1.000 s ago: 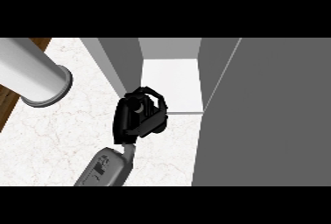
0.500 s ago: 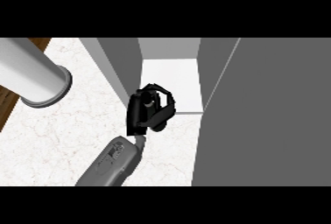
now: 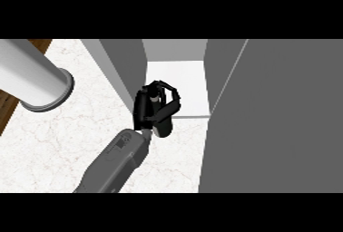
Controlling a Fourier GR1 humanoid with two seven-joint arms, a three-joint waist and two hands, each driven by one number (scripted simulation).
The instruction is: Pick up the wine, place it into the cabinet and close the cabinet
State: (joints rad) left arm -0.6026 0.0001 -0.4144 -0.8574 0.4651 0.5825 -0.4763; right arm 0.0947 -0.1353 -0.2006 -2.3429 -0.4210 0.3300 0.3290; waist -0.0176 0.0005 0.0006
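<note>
- My left hand (image 3: 149, 111) sits at the mouth of the open cabinet (image 3: 175, 86), its black fingers (image 3: 171, 94) curled around the dark wine bottle (image 3: 161, 121).
- The bottle is mostly hidden under my hand; I only make out a dark rounded end below my palm and a small pale patch near my fingertips, and I cannot tell which end is the neck.
- Black hand against dark bottle: their outlines run together, so where one ends and the other begins is hard to tell.
- The bottle lies across the front edge of the cabinet's white floor, partly over the marble counter (image 3: 60, 145) and partly over the cabinet floor; whether it touches either I cannot see.
- My grey forearm (image 3: 114, 165) comes in from the lower edge, cut off there.
- The grey cabinet door (image 3: 275, 127) stands open at the right and fills that side, blocking whatever lies behind it.
- The cabinet's left wall (image 3: 127, 68) stands just beside my hand; the cabinet's top is cut off by the upper edge.
- At the upper left, a large pale cylinder (image 3: 33, 77) reaches over the counter; it is cut off, and I cannot tell what it is.
- A strip of brown wood (image 3: 8, 113) shows past the counter's left edge.
</note>
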